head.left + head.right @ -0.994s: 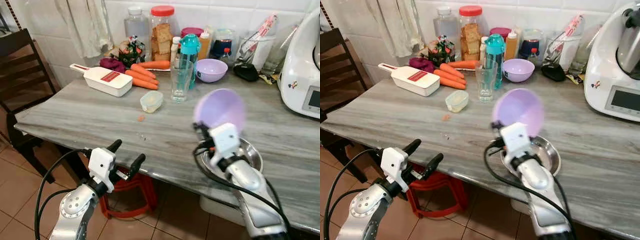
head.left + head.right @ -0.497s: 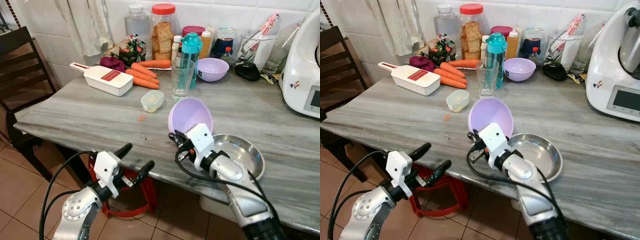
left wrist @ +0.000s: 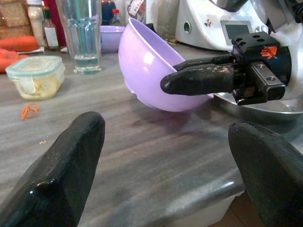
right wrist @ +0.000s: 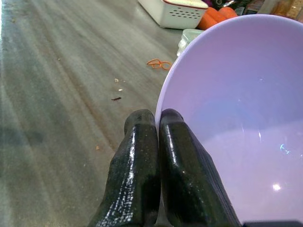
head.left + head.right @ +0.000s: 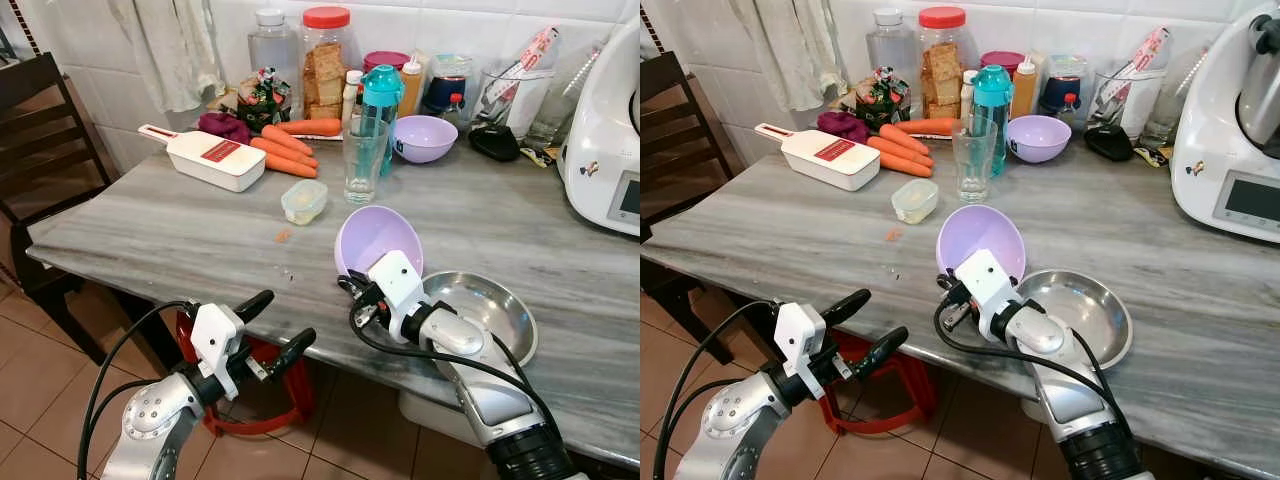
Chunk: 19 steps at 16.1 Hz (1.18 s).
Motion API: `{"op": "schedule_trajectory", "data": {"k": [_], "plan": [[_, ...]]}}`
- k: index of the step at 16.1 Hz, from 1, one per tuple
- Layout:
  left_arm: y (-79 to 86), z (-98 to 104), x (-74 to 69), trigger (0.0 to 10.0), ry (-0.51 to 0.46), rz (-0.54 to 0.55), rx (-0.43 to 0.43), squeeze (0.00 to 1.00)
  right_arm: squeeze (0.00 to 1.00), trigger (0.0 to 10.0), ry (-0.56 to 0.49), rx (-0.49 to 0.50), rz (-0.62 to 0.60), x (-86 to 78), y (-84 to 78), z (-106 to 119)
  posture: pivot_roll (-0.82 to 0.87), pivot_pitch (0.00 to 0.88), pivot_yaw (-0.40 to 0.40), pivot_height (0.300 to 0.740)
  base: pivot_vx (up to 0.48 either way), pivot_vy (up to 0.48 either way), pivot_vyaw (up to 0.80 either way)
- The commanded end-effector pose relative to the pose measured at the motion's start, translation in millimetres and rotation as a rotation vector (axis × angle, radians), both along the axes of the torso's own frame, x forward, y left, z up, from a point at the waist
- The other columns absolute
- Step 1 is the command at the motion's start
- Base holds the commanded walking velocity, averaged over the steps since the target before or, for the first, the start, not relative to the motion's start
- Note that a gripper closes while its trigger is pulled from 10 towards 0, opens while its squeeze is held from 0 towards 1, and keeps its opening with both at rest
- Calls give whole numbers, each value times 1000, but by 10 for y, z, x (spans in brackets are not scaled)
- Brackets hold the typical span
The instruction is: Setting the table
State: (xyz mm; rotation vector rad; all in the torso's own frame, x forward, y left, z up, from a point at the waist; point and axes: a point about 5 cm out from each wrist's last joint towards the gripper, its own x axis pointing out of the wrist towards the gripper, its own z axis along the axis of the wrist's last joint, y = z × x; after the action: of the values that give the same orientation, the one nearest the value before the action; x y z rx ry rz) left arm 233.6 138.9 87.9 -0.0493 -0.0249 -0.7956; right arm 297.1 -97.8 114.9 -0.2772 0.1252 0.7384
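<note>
A light purple bowl (image 5: 375,238) is held tilted over the grey table (image 5: 150,240), just left of a steel bowl (image 5: 482,312). My right gripper (image 5: 350,286) is shut on the purple bowl's near rim. In the right wrist view the two fingers (image 4: 142,165) pinch that rim of the bowl (image 4: 236,118). My left gripper (image 5: 281,320) hangs open in front of the table's near edge, holding nothing. The left wrist view looks between its fingers (image 3: 66,170) at the purple bowl (image 3: 147,61) and the right gripper's finger (image 3: 199,80).
Further back stand a glass (image 5: 362,158), a small lidded container (image 5: 303,202), a second purple bowl (image 5: 422,138), carrots (image 5: 285,152) and a white slicer (image 5: 205,158). A white appliance (image 5: 605,130) fills the right end. A dark chair (image 5: 40,130) and a red stool (image 5: 250,395) are by the table.
My right gripper has brought the purple bowl down and to the left, from above the steel bowl to above the table beside it. The left gripper has moved slightly to the right.
</note>
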Motion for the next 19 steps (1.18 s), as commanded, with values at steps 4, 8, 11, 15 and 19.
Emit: {"op": "schedule_trajectory", "data": {"k": [4, 8, 11, 15, 19], "plan": [[-28, 77, -1, 10000, -9, -13, 4, 0, 996, 10000, 14, -24, 12, 37, -5, 8, -1, 0, 9, 740, 0, 0, 0], [-55, 115, 0, 10000, -6, -13, 4, 0, 1000, 10000, 11, -26, 10, 56, -8, 20, 0, 0, 7, 740, 0, 0, 0], [-61, 136, 3, 10000, -6, -10, 6, 0, 1000, 10000, 10, -29, 9, 64, -6, 22, 0, 0, 8, 740, 0, 0, 0], [-58, 138, 6, 10000, 0, -10, 12, 0, 1000, 10000, 6, -28, 2, 74, 1, 30, 0, 0, 9, 740, 0, 0, 0], [-59, 116, 19, 10000, 4, -9, 14, 0, 1000, 10000, -16, -16, -2, 94, 18, 96, 0, 0, 12, 740, 0, 0, 0]]}}
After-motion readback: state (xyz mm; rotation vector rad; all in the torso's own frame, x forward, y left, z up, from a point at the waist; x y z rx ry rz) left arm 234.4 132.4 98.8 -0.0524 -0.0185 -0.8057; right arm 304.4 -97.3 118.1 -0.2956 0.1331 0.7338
